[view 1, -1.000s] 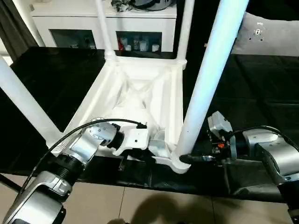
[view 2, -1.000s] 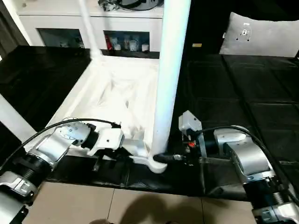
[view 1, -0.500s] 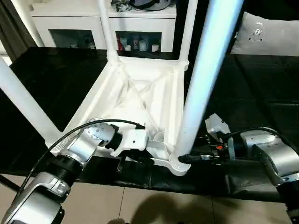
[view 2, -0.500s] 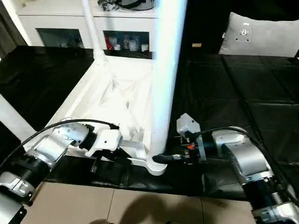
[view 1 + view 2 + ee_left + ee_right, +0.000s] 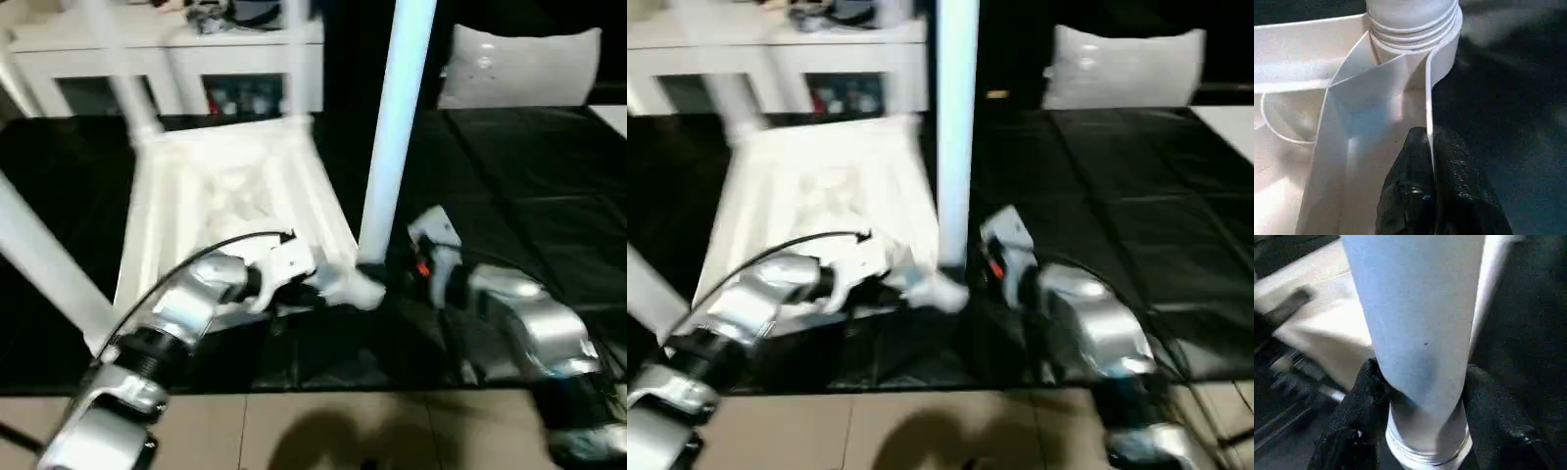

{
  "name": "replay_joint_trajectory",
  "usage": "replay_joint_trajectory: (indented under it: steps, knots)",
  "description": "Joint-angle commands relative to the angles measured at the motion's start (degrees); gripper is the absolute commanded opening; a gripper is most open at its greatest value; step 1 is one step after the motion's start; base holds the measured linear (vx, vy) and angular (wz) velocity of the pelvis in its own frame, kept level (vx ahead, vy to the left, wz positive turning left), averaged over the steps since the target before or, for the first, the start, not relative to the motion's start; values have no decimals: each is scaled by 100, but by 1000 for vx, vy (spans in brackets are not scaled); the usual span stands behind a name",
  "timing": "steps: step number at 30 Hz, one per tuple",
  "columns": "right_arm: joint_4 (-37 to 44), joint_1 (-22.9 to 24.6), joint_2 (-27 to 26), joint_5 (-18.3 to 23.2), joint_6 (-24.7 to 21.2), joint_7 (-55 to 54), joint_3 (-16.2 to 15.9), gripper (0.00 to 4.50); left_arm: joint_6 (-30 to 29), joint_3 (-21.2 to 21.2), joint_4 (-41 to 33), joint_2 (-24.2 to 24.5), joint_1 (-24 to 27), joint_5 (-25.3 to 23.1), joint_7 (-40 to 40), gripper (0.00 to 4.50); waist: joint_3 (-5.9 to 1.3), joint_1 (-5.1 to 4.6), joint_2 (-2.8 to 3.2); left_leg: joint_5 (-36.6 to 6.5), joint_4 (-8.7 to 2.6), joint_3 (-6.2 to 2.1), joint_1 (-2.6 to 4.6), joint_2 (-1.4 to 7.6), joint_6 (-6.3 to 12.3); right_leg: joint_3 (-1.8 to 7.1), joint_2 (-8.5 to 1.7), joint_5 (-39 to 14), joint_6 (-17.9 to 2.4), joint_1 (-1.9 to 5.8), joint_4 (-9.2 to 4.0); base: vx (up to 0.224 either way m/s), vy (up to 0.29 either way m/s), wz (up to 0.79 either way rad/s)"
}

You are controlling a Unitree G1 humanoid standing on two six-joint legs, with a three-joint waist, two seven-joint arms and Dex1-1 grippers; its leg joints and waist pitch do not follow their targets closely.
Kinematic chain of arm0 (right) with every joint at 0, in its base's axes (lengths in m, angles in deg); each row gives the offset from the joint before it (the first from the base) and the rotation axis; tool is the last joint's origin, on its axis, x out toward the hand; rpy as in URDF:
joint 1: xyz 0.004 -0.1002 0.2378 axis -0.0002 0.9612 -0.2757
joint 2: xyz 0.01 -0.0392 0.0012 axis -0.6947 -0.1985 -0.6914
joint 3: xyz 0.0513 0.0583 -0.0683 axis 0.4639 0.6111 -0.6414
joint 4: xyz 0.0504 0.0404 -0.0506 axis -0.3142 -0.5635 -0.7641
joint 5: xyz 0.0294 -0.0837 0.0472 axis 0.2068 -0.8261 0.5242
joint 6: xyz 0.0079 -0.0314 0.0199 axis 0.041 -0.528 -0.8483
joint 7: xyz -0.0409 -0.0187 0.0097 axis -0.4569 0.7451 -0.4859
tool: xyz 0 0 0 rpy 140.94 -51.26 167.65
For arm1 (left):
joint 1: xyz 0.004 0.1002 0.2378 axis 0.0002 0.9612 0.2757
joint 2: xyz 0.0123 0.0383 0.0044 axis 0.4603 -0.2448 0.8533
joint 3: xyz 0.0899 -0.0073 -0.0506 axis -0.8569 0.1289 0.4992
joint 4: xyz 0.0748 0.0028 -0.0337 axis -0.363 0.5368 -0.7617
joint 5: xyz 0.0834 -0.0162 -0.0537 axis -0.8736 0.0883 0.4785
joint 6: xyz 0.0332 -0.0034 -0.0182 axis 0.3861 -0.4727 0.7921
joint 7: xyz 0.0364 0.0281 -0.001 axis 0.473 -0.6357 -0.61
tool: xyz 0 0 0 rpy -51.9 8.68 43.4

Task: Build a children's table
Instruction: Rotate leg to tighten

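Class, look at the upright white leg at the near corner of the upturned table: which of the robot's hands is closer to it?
The right. The right hand has its fingers on either side of the leg, just above the socket. The left hand pinches the table's rim beside that corner.

L gripper (image 5: 1431, 161) jaws pinch table (image 5: 1312, 73) rim wall, just below threaded corner socket (image 5: 1413, 22).

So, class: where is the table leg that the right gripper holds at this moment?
The leg stands upright in the tabletop's near corner socket, right of centre in the head views.
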Motion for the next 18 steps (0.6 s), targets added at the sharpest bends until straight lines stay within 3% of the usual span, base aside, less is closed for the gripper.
replay_joint_trajectory:
  steps: [1, 2, 4, 5, 7, 8, 12, 15, 18]
  knots:
    - [-391, -95, -486, -225, 72, -632, -372, 192, -220, -237, -297, -637, -187, 116, -359, 0, -313, -12, -62, -1615, -364, -20, -33, 21, 235, 102, -263, -3477, -204, 267, -667, 0, 0, 0]
    - [-417, -92, -605, -233, 182, -728, -337, 192, -303, -204, -286, -753, -223, 87, -499, 0, -319, -32, -77, -1653, -358, -22, -38, 19, 257, 92, -264, -3508, -160, 266, -682, 0, 0, 0]
    - [-390, -69, -667, -221, 309, -712, -333, 260, -299, -189, -218, -835, -285, 26, -623, 0, -336, -21, -70, -1606, -362, -29, -50, 17, 322, 93, -277, -3419, -157, 289, -675, 0, 0, 0]
    - [-370, -62, -662, -229, 324, -704, -353, 260, -306, -195, -205, -840, -298, 8, -650, 0, -345, -21, -73, -1549, -376, -34, -71, 27, 354, 110, -273, -3306, -176, 307, -658, 0, 0, 0]
    - [-328, -40, -626, -219, 324, -641, -381, 270, -280, -227, -187, -804, -312, -29, -651, 0, -368, 3, -36, -1391, -403, -46, -84, 71, 413, 163, -278, -2841, -352, 319, -588, 0, 0, 0]
    - [-270, -1, -589, -172, 347, -532, -330, 282, -211, -241, -170, -732, -302, -74, -626, 0, -393, 38, -40, -1172, -409, -42, -88, 107, 471, 214, -287, -2287, -586, 330, -518, 0, 0, 0]
    - [-163, 133, -261, -129, 747, -90, -280, 321, 134, -297, -110, -402, -210, -164, -329, 0, -415, 104, -26, -838, -392, -18, -126, 118, 626, 266, -306, -1543, -963, 386, -402, 0, 0, 0]
    - [-56, 233, 28, -68, 874, 351, -319, 353, 323, -289, 40, -252, -207, -180, -214, 0, -413, 152, -36, -748, -382, -1, -114, 113, 662, 275, -308, -1494, -1008, 394, -393, 0, 0, 0]
    - [98, 352, 435, 19, 990, 969, -384, 366, 617, -319, 197, -70, -218, -166, 29, 0, -384, 205, -41, -970, -400, 8, -91, 119, 641, 267, -294, -1832, -901, 395, -438, 0, 0, 0]
